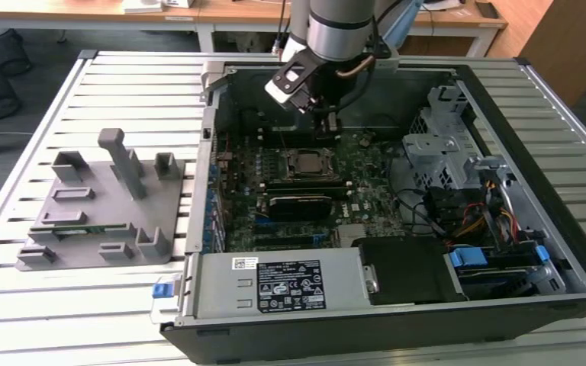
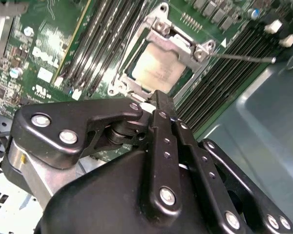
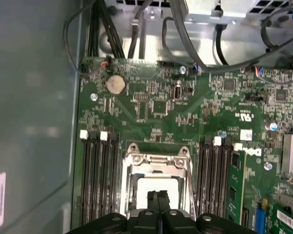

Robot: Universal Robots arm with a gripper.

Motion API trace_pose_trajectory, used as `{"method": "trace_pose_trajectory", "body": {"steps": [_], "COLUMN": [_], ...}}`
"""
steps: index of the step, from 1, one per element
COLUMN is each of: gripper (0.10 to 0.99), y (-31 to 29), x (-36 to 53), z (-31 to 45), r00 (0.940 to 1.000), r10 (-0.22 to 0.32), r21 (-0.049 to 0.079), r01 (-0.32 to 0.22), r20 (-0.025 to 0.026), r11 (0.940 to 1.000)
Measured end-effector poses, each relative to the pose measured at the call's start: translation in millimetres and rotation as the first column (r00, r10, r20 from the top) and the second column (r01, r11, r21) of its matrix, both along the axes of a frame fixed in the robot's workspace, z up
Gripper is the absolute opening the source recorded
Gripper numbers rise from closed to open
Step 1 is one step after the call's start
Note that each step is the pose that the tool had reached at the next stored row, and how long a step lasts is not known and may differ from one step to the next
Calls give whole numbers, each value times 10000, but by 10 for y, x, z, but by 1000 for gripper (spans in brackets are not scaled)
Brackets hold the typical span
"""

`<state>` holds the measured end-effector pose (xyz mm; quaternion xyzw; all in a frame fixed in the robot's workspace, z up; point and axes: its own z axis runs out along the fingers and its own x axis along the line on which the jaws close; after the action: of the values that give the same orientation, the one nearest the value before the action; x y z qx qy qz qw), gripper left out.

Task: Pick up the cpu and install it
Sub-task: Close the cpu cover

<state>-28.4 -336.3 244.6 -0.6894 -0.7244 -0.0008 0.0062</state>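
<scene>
Hovering inside the open black computer case (image 1: pixel 375 335), the black two-fingered claw (image 1: pixel 323 126) hangs just at 12 o'clock from the processor socket in the exterior view. In the first wrist view its fingers (image 3: pixel 153 201) are pressed together with nothing between them.

The cpu (image 1: pixel 304 162), a small flat square chip with a silver-grey metal top, lies inside the square metal socket frame (image 3: pixel 156 158) on the green motherboard (image 3: pixel 151 112), near the case's centre. In both wrist views the fingertips sit directly over the chip's near edge; whether they touch it cannot be told. A thin metal lever (image 2: pixel 244 57) juts out from the frame; whether the frame is latched cannot be told.

At 9 o'clock from the case, a grey moulded parts fixture (image 1: pixel 79 229) rests on the slatted white table (image 1: pixel 130 84).

Judgement: the pick and carry appear done, and the seating step is in hand. Any further move calls for light, square contact and clearance from frame and lever.
</scene>
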Motion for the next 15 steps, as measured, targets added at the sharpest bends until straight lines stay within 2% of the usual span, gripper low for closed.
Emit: {"method": "trace_pose_trajectory", "body": {"steps": [4, 15], "gripper": [106, 106], "y": [-22, -25], "x": [-68, -209], "z": [-6, -67], "r00": [10000, 10000], "r10": [0, 14], "r21": [1, 0], "r01": [0, -14], "r20": [0, 0], "r11": [10000, 10000]}}
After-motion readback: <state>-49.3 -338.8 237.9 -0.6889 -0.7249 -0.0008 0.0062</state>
